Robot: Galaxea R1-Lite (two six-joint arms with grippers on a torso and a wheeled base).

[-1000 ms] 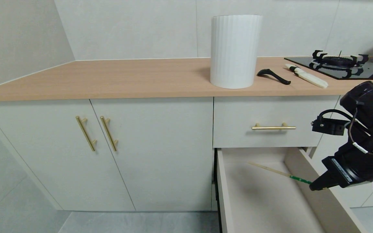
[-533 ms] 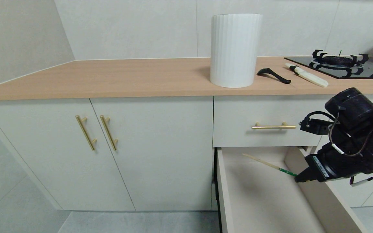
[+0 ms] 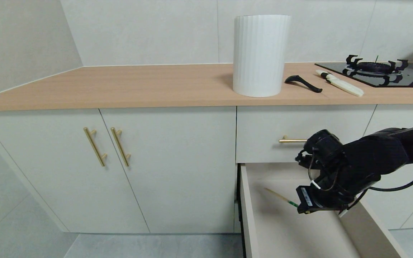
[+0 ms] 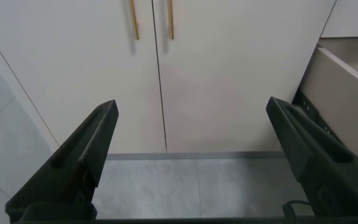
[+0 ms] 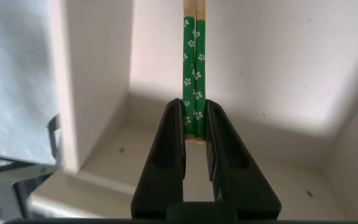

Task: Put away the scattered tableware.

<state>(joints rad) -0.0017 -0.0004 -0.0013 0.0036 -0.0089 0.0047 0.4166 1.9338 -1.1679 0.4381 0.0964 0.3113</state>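
- The right gripper (image 3: 302, 208) is held low inside the open drawer (image 3: 248, 211), between its left and right walls, toward the back.
- Its fingers (image 5: 174, 134) are clenched on two chopsticks (image 3: 281, 197); they are gripped side by side at their green, flower-printed ends (image 5: 195, 68).
- The bare wooden tips are pointed toward the drawer's back left corner. Whether they touch the drawer floor cannot be told.
- Pale drawer floor is seen on both sides of the chopsticks, with more room on the right wall's side. The gripper's body sits close to the right wall.
- One shut drawer front is seen just above, its gold handle (image 3: 289, 141) partly covered by the arm.
- The left gripper (image 4: 191, 118) is held in front of the two cabinet doors (image 4: 160, 74), over the grey floor, with its fingers (image 4: 101, 134) spread wide apart and nothing between them.
- Two long gold handles (image 3: 94, 147) are counted on those doors, one each, just beside the seam.
- On the surface (image 3: 120, 86), one tall white ribbed container (image 3: 260, 55) stands near the front edge.
- Two loose pieces lie beside it, apart from each other: a black utensil (image 3: 303, 84) and a white knife (image 3: 340, 84), next to the stove (image 3: 375, 73).
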